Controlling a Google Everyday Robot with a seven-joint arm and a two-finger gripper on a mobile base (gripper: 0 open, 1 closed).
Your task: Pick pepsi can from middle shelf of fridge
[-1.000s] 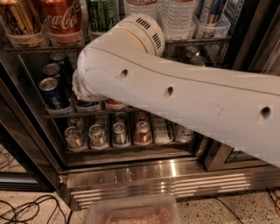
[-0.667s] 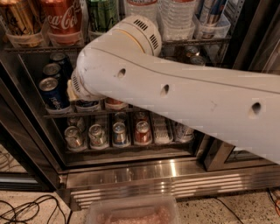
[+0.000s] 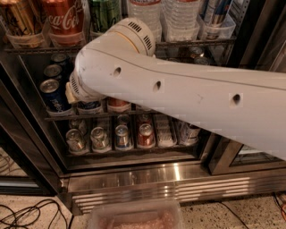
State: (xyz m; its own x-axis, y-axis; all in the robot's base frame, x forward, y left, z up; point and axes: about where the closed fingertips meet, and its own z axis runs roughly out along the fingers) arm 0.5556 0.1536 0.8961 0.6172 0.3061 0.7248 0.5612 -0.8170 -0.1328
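Observation:
Blue pepsi cans with silver tops stand in a lane at the left of the middle shelf, with more blue cans behind. My white arm reaches across the fridge front into that shelf. Its wrist end sits just right of the front pepsi can. The gripper is hidden behind the wrist, somewhere over the middle shelf. Another blue can and a red can show partly under the arm.
The top shelf holds a Coca-Cola can, green cans and water bottles. The bottom shelf holds several cans. A clear plastic bin and cables lie on the floor in front.
The arm's wrist end has edged slightly left and down toward the middle shelf's left lane. The cans have not moved.

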